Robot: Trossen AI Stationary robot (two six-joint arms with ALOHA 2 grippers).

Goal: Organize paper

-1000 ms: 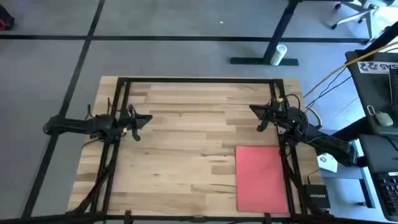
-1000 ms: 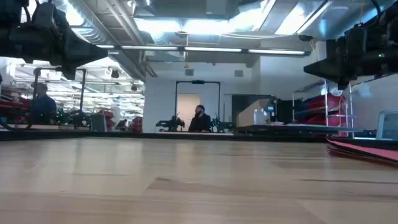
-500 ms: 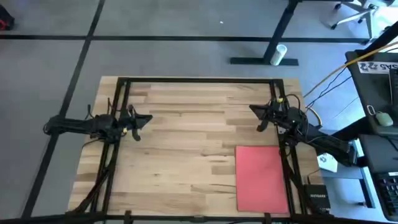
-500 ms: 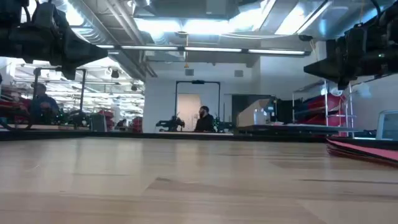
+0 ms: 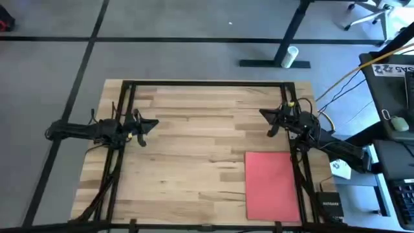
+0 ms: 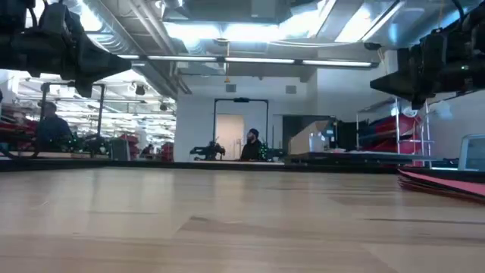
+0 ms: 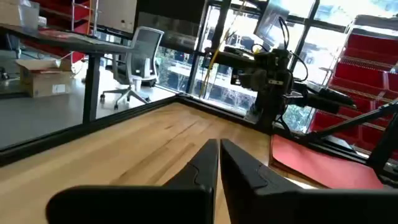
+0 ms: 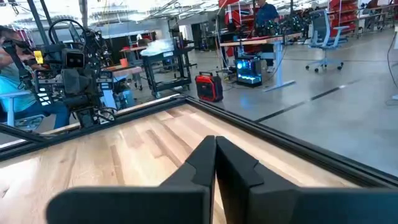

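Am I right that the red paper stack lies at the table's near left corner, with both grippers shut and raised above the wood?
Not quite: the high view shows the paper at the near right corner, just below the right gripper. The rest holds; the left gripper is shut and raised too.

The paper [image 5: 272, 186] lies on the table [image 5: 194, 142] (right side).

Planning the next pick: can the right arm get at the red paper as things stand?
Probably yes. The paper lies flat and uncovered on the table, just beside the right claw, with nothing between them. The left claw waits at the far side.
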